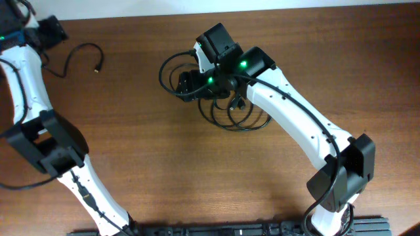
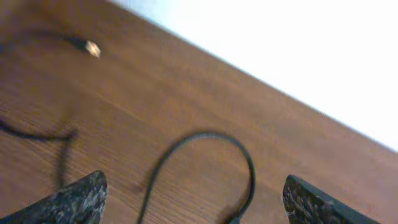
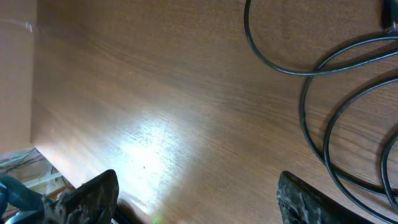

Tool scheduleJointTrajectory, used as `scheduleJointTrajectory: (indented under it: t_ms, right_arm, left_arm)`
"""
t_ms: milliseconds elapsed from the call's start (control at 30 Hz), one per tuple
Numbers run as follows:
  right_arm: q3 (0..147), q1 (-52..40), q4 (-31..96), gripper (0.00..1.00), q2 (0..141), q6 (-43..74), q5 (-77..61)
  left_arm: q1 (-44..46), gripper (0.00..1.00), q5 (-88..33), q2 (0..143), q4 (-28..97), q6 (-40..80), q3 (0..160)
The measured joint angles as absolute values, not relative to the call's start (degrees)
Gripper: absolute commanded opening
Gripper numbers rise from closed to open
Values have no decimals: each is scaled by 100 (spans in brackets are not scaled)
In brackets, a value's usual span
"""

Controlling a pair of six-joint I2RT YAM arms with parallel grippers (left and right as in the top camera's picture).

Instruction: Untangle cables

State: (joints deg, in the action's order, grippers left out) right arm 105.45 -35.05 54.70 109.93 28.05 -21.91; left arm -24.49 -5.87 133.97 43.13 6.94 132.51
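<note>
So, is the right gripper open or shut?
Open. The right gripper has its fingers wide apart in the wrist view, only bare table between.

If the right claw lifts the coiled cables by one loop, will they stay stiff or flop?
Probably floppy and light: the coiled cables lie in thin loose curves, so they should sag. The loops overlap, so lifting one may drag others.

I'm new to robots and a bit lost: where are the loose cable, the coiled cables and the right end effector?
loose cable (image 2: 92, 48), left wrist view, on its pale plug tip.
coiled cables (image 1: 231, 122), overhead view, on the overlapping loops.
right end effector (image 3: 199, 205), right wrist view, midway between its fingertips.
</note>
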Motion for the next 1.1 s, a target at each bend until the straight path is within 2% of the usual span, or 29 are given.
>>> scheduleJointTrajectory:
  t_ms: [133,233,367,400,433,467,533,567,633,767,800,833,867,1000,1033,1100]
  right_arm:
    - [10545,-3505,5465,79,10993,2803,-2191]
    - [10545,-3505,5371,79,10993,2805,-2191]
    - [10545,-3505,5360,79,10993,2805,-2191]
    - [10545,-3505,5358,79,10993,2803,-2191]
    - [10545,-3505,5358,79,10993,2805,-2191]
    - [10545,-3505,5358,79,10993,2801,-2191]
    - [10545,-3505,5358,79,10993,2803,-2191]
    - [10545,-3505,5358,79,10993,2805,-2191]
    - [10545,-3505,5360,79,10993,2805,-2191]
    - [10545,-3505,5387,79,10993,2803,-2198]
    - [10545,-3505,5387,79,10995,2805,-2193]
    - [10545,-3505,5413,79,10995,2803,-2191]
    - [10545,-3505,5428,79,10995,2801,-2191]
    - [10545,-3505,5426,79,10995,2805,-2191]
    - [10545,-3505,5450,79,10995,2803,-2193]
    - [10545,-3505,5516,79,10995,2801,-2193]
  left_arm:
    - [-2950,77,-340,13061,4727,714,13487]
    - [-3365,80,-246,13146,5262,716,13478]
    - [-3354,74,-1317,13834,5290,716,13478]
    - [-3334,51,-1557,14014,5293,716,13478]
    - [-3326,37,-1774,14180,5293,716,13478]
    - [-3323,18,-1896,14276,5293,740,13476]
    - [-3323,0,-2014,14339,5216,740,13467]
    - [-3323,0,-2073,14339,5087,786,13467]
    - [-3330,0,-2331,14339,4678,1643,13467]
    - [-3481,0,-3677,14381,2386,3986,13439]
    - [-3498,0,-3865,14381,2139,4313,13452]
    - [-3507,15,-4001,14381,1946,4628,13452]
    - [-3507,57,-4060,14381,1986,4753,13452]
    - [-3441,66,-4121,14499,3127,3830,13491]
    - [-3409,73,-4119,14615,3579,3385,13489]
    - [-3409,79,-3743,14755,4296,2829,13489]
